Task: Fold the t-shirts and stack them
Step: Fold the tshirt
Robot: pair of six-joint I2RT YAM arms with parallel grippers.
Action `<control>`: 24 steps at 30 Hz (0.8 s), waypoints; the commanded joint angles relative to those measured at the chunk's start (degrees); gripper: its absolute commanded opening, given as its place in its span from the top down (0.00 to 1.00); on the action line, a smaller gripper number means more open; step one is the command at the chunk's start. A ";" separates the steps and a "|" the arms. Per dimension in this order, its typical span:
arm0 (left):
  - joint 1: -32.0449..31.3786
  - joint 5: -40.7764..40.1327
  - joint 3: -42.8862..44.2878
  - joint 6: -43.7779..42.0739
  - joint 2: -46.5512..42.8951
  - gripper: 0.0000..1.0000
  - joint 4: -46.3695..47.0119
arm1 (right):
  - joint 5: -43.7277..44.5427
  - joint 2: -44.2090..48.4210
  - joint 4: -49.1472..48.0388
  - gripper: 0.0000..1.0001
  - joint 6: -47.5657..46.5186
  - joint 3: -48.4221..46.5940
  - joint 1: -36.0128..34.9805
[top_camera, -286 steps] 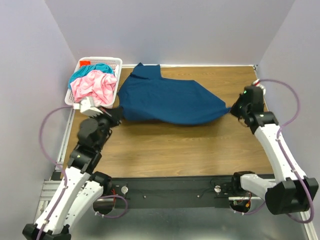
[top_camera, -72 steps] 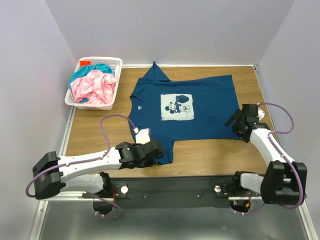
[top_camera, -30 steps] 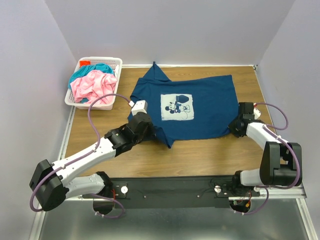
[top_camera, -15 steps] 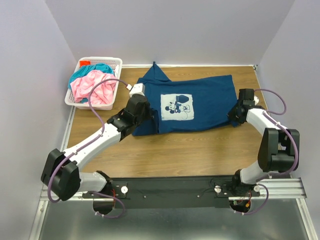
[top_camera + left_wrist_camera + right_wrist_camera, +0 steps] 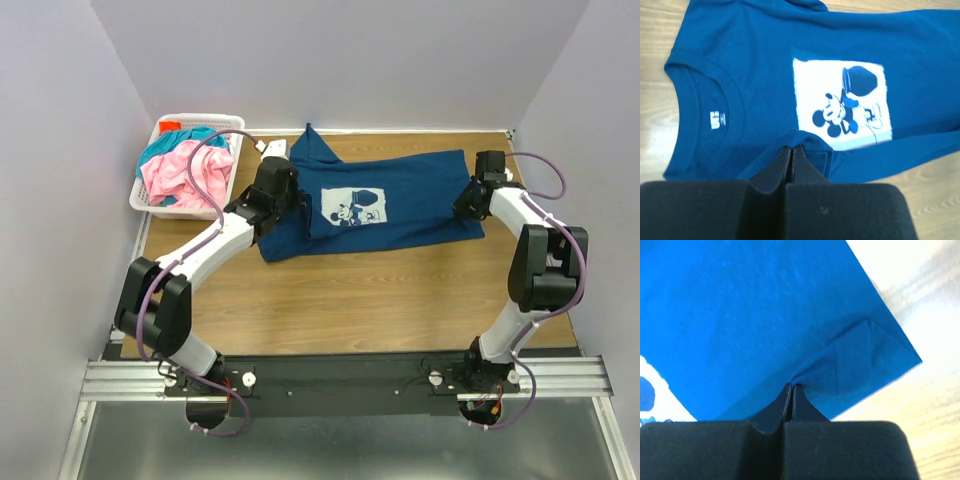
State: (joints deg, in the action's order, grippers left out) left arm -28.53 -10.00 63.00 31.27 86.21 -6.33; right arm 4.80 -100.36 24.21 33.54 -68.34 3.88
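The dark blue t-shirt [image 5: 400,205] lies on the table with its white mouse print [image 5: 352,207] facing up, and its near edge is lifted and carried over the rest. My left gripper [image 5: 290,200] is shut on the shirt's near left edge, over the collar side [image 5: 710,95]. My right gripper [image 5: 468,203] is shut on the near right corner of the shirt [image 5: 850,365]. In the wrist views both pairs of fingers pinch a fold of blue cloth [image 5: 805,142]. The pink t-shirt [image 5: 185,178] and teal t-shirt [image 5: 180,143] lie crumpled in the basket.
A white lattice basket [image 5: 228,125] stands at the table's back left corner. Purple walls close in on the left, back and right. Bare wooden table [image 5: 380,290] lies between the shirt and the arm bases.
Both grippers have moved away from the arm bases toward the back, carrying the shirt's near edge over the print side. The shirt now covers a narrower strip of table.
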 commanded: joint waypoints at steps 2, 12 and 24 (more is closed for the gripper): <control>1.90 2.96 4.49 -3.14 5.36 1.00 1.67 | -0.22 -4.05 2.77 0.95 -1.72 -5.13 0.43; 7.26 4.20 14.59 -3.58 18.46 0.98 0.79 | 1.26 -16.44 5.41 0.76 -3.04 -17.26 0.43; 11.48 6.65 27.03 -4.12 27.62 0.02 -3.61 | -0.03 -14.54 8.67 0.00 -12.26 -25.21 0.34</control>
State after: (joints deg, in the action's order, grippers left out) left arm -17.19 -5.34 90.85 27.05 116.27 -9.06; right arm 7.64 -120.11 30.33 25.36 -96.42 3.88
